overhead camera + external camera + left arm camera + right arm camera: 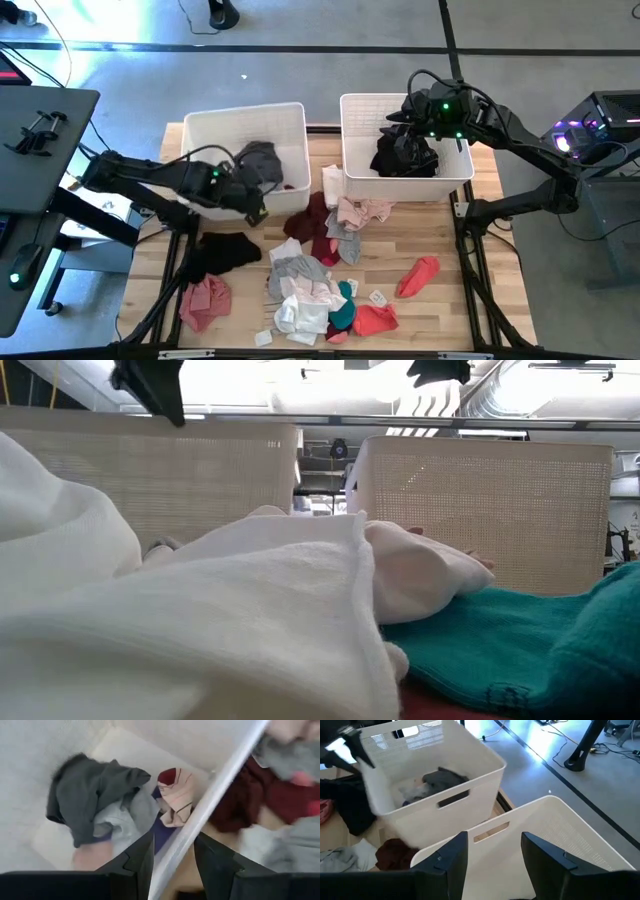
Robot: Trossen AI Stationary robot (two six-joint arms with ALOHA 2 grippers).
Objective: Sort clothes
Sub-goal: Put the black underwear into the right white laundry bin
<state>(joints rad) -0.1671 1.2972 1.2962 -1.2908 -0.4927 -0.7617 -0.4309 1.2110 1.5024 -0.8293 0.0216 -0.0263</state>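
The clothes lie in a loose pile on the wooden table: maroon [315,225], pink [360,212], black [225,250], grey [300,270], white [300,312], teal [345,305] and coral [420,275] pieces. A dark grey garment [90,795] lies in the left basket [245,125], and black clothes [405,155] lie in the right basket [400,100]. My left gripper [172,862] hangs open and empty over the left basket's near right corner [262,205]. My right gripper [495,855] is open and empty above the right basket's far part.
The two white baskets stand side by side at the table's far edge with a narrow gap between them. In the low view, white cloth [200,630] and teal cloth [540,650] fill the foreground. A dark side table [40,140] stands to the left.
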